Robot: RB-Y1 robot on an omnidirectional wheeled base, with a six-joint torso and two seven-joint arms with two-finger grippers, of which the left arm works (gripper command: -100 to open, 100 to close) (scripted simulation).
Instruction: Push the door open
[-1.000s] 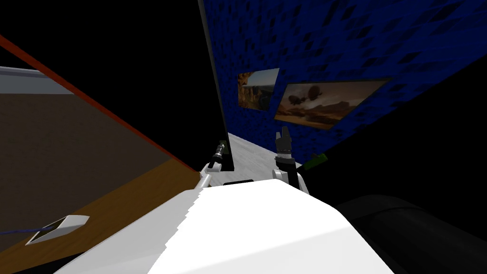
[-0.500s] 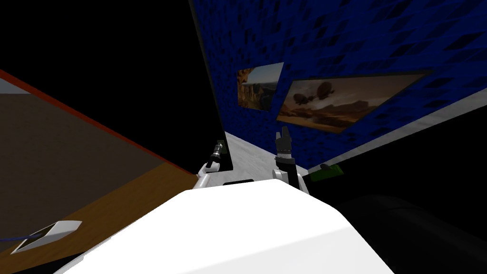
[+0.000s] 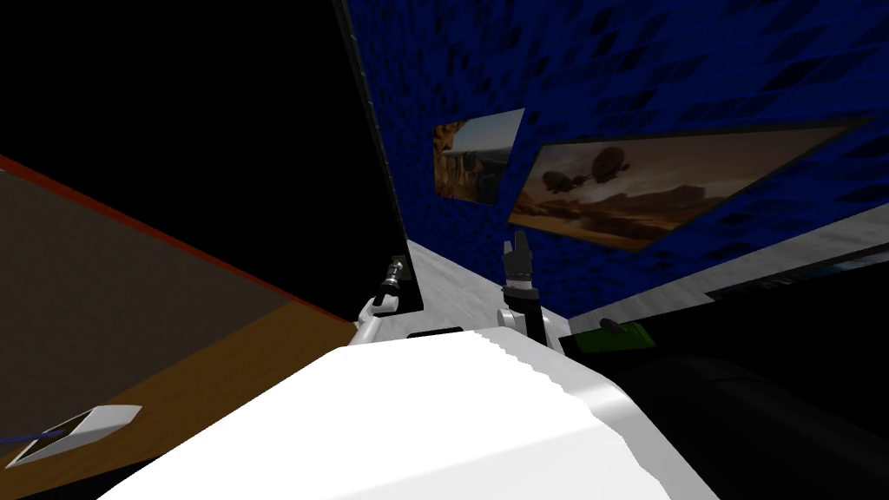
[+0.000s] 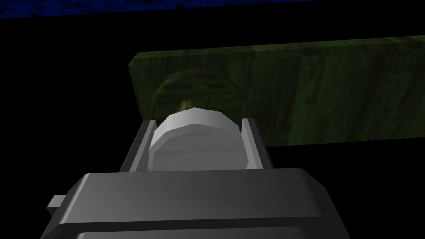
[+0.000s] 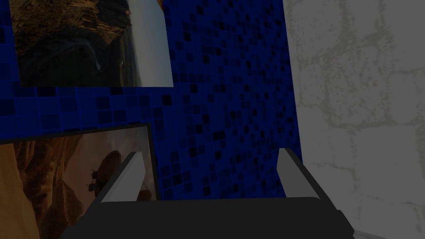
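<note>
door's broad black face blocks 11 o'clock, blue tiled wall (image 3: 660,78) closes 1 o'clock, pale floor strip (image 3: 460,291) between them open at 12.

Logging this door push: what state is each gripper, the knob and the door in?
left gripper, shut on the knob.
knob, light grey, clamped before a green plate.
right gripper, open, empty, raised toward the blue tiled wall.
door, its broad dark face slanting toward me, standing off the blue tiled wall with grey floor between; how far open, cannot tell.
</note>
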